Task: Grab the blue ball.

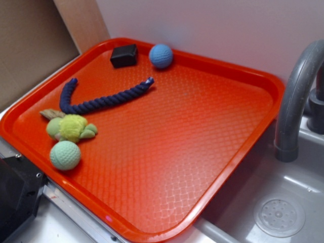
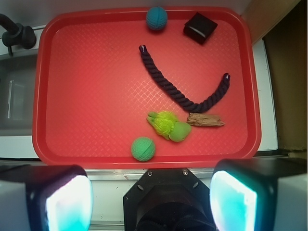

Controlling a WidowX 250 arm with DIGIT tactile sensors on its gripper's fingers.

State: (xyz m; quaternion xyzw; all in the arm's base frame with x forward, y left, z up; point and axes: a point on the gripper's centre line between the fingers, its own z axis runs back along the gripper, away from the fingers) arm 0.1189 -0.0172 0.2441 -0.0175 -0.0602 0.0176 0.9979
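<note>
The blue ball (image 1: 161,55) (image 2: 157,18) rests on the orange tray (image 1: 212,126) (image 2: 86,96) at its far edge, right beside a black block (image 1: 124,55) (image 2: 199,27). My gripper (image 2: 151,199) hangs high above the tray's near edge, far from the ball. Its two pads (image 2: 70,202) stand wide apart with nothing between them. The exterior view does not show the gripper.
A dark blue rope (image 1: 101,98) (image 2: 180,86) curves across the tray. A yellow-green plush toy (image 1: 71,127) (image 2: 168,125), a wood piece (image 2: 205,120) and a mint-green ball (image 1: 65,155) (image 2: 143,148) lie near the front. A grey faucet (image 1: 296,101) and sink (image 1: 278,202) adjoin the tray.
</note>
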